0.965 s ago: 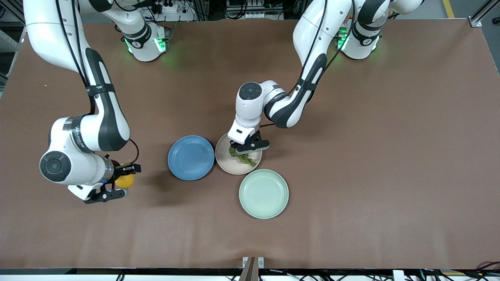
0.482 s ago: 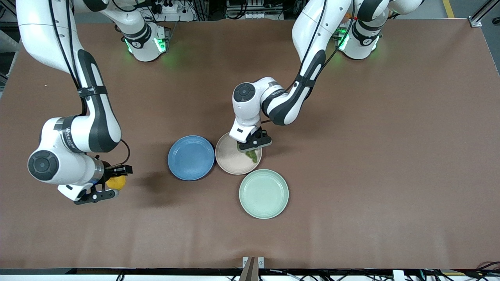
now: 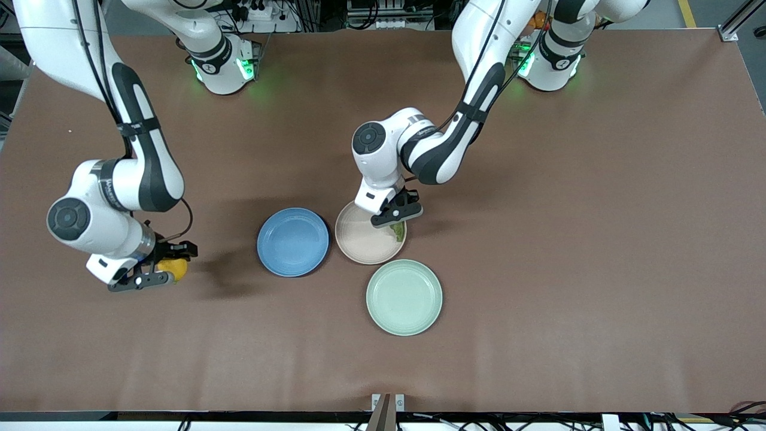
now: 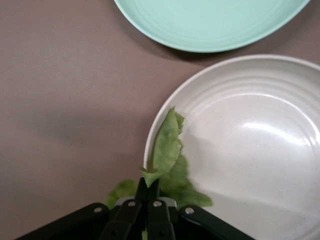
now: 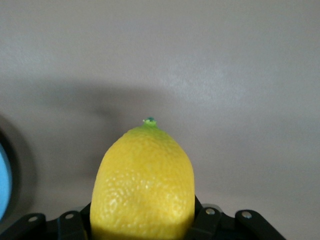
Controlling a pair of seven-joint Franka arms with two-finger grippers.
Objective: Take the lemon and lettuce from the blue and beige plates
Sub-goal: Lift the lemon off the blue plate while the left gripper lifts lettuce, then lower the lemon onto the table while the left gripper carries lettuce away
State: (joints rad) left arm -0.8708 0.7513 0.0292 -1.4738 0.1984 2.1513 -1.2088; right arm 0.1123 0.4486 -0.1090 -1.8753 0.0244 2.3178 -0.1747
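My left gripper [image 3: 396, 216] is shut on the green lettuce [image 3: 397, 231] and holds it over the rim of the beige plate [image 3: 359, 239]. In the left wrist view the lettuce [image 4: 166, 150] hangs from the shut gripper [image 4: 148, 189] above the beige plate's [image 4: 250, 150] edge. My right gripper [image 3: 161, 269] is shut on the yellow lemon [image 3: 170, 267] over bare table toward the right arm's end, apart from the blue plate [image 3: 292, 242]. The lemon [image 5: 143, 185] fills the right wrist view, between the jaws of the gripper [image 5: 143, 220]. The blue plate holds nothing.
A pale mint-green plate [image 3: 404, 297] sits nearer the front camera than the beige plate, almost touching it; it also shows in the left wrist view [image 4: 210, 22]. The brown table [image 3: 568, 239] stretches wide toward the left arm's end.
My left gripper has lifted the lettuce off the beige plate's middle and carried it toward the plate's rim. My right gripper has carried the lemon farther from the blue plate, toward the table's end.
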